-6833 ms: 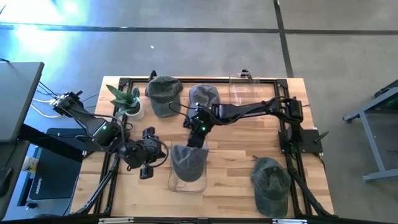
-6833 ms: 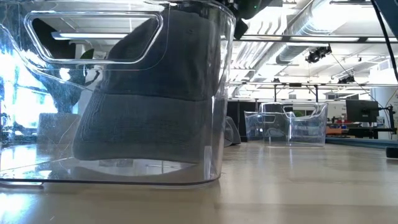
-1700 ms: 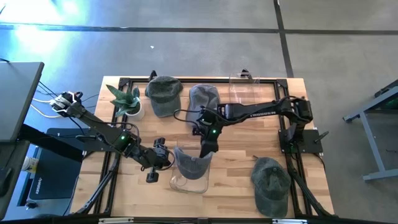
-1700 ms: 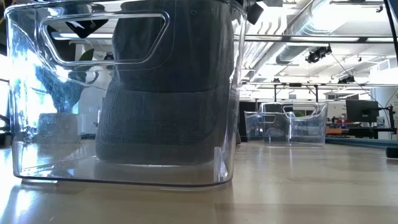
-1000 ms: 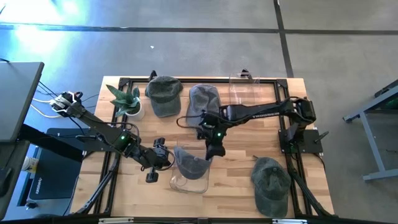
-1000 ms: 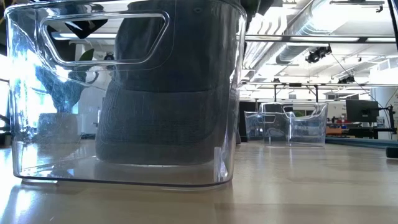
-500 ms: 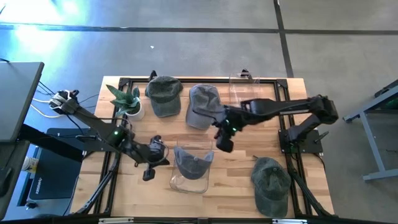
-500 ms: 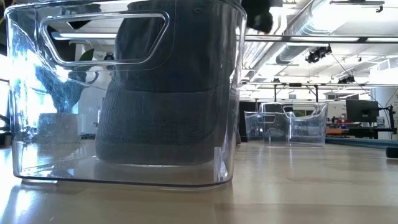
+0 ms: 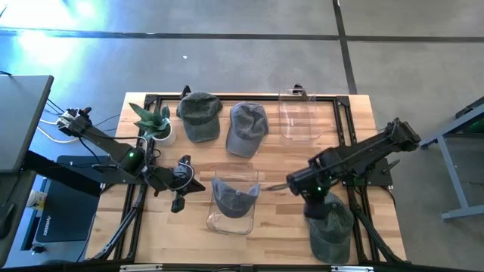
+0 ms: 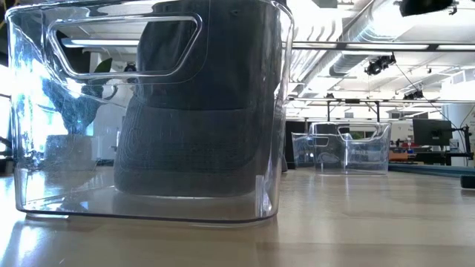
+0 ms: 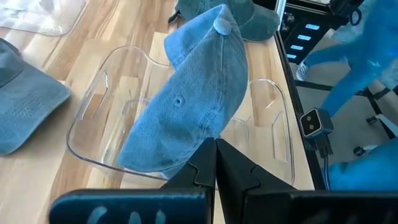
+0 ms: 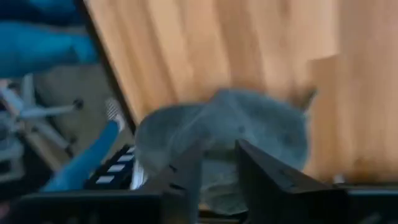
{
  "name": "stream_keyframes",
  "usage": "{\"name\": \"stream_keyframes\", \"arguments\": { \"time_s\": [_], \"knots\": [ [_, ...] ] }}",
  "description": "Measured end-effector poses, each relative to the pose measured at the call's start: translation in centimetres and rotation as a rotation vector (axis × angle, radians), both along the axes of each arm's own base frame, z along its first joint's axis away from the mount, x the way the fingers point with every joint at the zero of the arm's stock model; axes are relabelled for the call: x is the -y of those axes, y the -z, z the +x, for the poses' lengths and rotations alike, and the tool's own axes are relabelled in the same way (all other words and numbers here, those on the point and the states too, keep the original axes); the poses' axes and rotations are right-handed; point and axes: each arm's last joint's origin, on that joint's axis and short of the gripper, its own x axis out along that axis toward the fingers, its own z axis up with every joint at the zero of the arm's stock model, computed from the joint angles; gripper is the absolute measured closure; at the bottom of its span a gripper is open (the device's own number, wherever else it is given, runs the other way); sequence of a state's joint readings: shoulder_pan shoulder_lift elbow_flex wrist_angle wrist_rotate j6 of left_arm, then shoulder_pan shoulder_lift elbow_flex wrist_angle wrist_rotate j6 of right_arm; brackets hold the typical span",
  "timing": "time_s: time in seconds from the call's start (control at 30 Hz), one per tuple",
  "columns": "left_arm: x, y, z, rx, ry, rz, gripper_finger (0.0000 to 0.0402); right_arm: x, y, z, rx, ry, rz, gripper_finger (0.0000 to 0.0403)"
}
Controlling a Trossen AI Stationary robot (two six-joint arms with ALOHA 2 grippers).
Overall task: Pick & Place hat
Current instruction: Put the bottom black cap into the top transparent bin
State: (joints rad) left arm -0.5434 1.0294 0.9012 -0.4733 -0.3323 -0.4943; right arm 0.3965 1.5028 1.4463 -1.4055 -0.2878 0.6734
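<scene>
A grey hat [image 9: 234, 198] lies slanted inside a clear bin [image 9: 218, 221] near the table's middle. Its lower edge [image 10: 193, 189] rests on the bin's floor, and its crown button [image 11: 221, 25] reaches up near the rim. My left gripper [image 9: 184, 190] is shut and hovers just left of the bin; its fingertips [image 11: 216, 152] point at the hat. My right gripper [image 9: 310, 202] is open above a green hat [image 9: 331, 228] that lies flat at the table's near right. The right wrist view shows that hat [image 12: 249, 134] below the fingers.
A green hat [image 9: 200, 113] and a grey hat [image 9: 248, 127] lie near the far edge, with a second clear bin [image 9: 296, 115] to their right and a potted plant [image 9: 155, 122] to their left. Bare wood shows between the bin and the near-right hat.
My right gripper has left the bin's right rim and swung fast toward the table's near right, ending over the green hat. My left gripper has come down a little, staying beside the bin. The grey hat stays in the bin.
</scene>
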Motion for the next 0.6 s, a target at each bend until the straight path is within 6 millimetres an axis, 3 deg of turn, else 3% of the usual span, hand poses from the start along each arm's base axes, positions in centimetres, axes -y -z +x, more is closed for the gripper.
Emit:
{"name": "stream_keyframes", "arguments": {
  "time_s": [0.3,0.6],
  "knots": [
    [0.0,0.0,0.0,-0.002,0.002,-0.007,0.0396,0.4,4.7,-5.2,-0.217,-0.041,0.088,0.0172],
    [0.0,-0.2,0.1,0.022,-0.016,-0.012,0.0396,0.1,6.5,-10.4,-0.154,-0.075,0.141,0.0125]
  ]
}}
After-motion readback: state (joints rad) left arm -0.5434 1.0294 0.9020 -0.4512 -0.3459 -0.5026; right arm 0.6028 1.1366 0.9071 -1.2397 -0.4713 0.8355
